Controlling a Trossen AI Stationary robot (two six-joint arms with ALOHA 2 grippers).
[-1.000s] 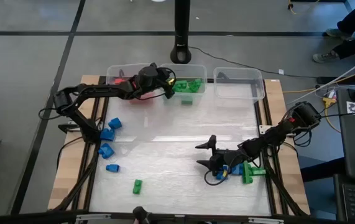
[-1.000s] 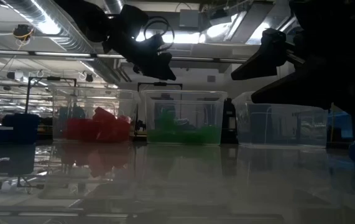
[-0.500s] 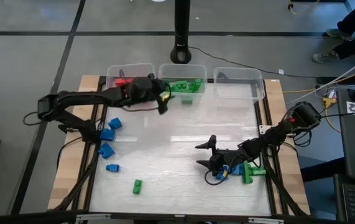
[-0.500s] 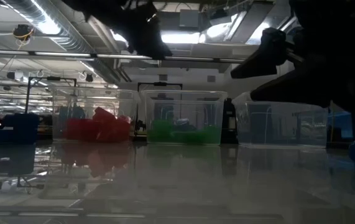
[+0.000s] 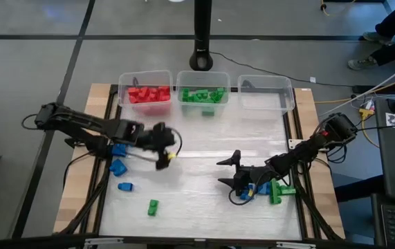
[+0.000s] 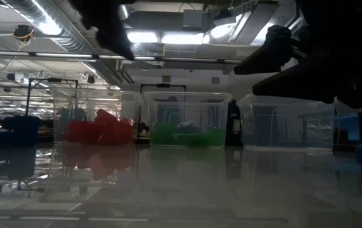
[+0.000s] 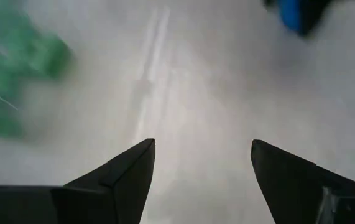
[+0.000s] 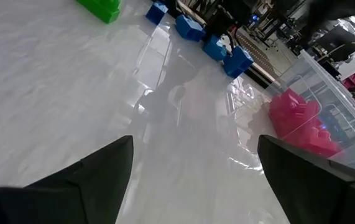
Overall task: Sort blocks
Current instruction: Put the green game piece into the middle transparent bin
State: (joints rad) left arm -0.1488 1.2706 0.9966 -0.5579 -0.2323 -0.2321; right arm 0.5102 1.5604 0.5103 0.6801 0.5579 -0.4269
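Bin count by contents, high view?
Holding red blocks: 1, the left bin
Holding green blocks: 1, the middle bin
No blocks seen inside: 1, the right bin
Total: 3

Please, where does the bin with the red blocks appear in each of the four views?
High view: far side, leftmost of three, bin with red blocks.
Low view: left of centre.
Left wrist view: not in it.
Right wrist view: right edge.
Shared landmark: the blue blocks, also in the right wrist view.
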